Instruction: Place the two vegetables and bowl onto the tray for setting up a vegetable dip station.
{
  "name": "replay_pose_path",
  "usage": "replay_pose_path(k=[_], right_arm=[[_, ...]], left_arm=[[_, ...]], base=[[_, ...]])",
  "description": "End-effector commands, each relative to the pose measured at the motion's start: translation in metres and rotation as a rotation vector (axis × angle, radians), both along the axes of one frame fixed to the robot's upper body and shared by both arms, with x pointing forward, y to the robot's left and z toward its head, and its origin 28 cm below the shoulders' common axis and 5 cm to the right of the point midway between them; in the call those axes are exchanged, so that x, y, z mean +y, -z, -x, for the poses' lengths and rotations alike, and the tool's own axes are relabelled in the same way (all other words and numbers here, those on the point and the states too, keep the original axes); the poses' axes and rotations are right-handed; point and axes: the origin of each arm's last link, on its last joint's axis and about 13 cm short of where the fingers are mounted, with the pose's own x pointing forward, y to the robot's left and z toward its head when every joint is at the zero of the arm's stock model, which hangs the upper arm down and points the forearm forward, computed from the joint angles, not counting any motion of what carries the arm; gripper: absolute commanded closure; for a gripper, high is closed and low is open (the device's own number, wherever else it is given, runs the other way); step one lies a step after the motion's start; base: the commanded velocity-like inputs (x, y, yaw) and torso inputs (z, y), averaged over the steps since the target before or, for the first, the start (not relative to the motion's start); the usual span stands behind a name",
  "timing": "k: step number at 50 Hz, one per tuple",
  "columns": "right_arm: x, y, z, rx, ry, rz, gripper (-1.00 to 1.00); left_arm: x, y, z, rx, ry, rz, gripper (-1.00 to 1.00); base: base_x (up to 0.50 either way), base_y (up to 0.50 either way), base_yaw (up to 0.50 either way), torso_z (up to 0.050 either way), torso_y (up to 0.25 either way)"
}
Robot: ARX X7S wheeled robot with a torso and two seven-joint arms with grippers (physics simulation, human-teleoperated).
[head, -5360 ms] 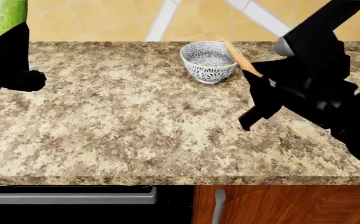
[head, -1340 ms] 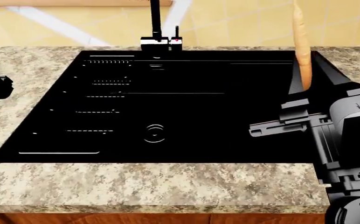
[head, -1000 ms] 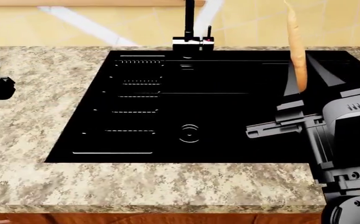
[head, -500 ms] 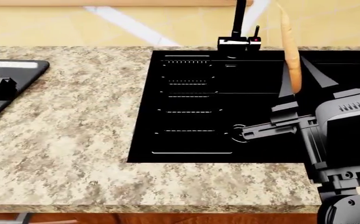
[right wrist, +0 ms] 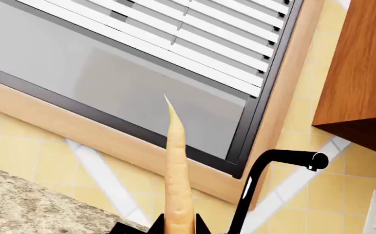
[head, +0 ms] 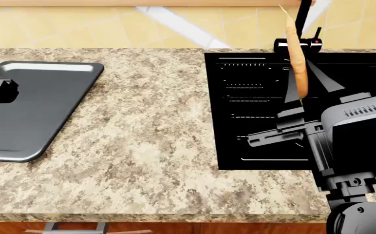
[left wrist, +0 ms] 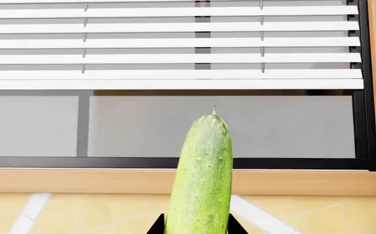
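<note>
Holding both vegetables upright, clear of the table.
The carrot point(head: 298, 58) is clenched in the right gripper point(head: 296, 105) over the black sink point(head: 253, 146); the cucumber point(left wrist: 201, 175) is clenched in the left gripper point(left wrist: 195, 229). The tray point(head: 35, 107) is seen on the table point(head: 149, 146) at left.

Head view: high, looking forward and down over speckled granite counter point(head: 142, 141), black sink point(head: 266, 112) at right, flat dark grey metal tray point(head: 32, 107) at left.

Left wrist view: close behind upright light-green cucumber point(left wrist: 201, 180), facing white window blinds point(left wrist: 168, 46).

Right wrist view: close behind upright orange carrot point(right wrist: 178, 180), tilted, facing same blinds point(right wrist: 175, 34); black curved faucet point(right wrist: 266, 180) shared with head view point(head: 300, 24).
</note>
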Motion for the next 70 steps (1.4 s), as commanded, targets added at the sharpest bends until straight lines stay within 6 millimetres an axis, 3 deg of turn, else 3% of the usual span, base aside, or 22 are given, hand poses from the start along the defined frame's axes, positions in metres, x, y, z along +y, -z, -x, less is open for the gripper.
replay_pose_path(k=[1,50,65,70], right_arm=[[0.0016,0.0005,-0.0019,-0.003,-0.009,0.009,1.0],[0.0063,0.0064,-0.006,0.001,-0.034,0.037,1.0],[0.0061,0.0079,-0.0073,0.021,-0.046,0.015,1.0],[0.0066,0.0039,-0.0052,0.01,-0.1,-0.075,1.0]], left_arm=[[0.0002,-0.001,0.0007,-0.007,-0.004,0.008,1.0],[-0.0007,-0.0001,0.0004,-0.006,0.0,0.003,1.0],[-0.0029,-0.0004,-0.0038,0.004,0.008,-0.004,1.0],[-0.0044,-0.0031,-0.0042,0.007,0.01,-0.014,1.0]], base=[[0.0,0.5,0.0,0.0,0.0],[0.0,0.5,0.0,0.0,0.0],[0.24,0.22,0.0,0.0,0.001],[0.08,0.03,0.0,0.0,0.002]])
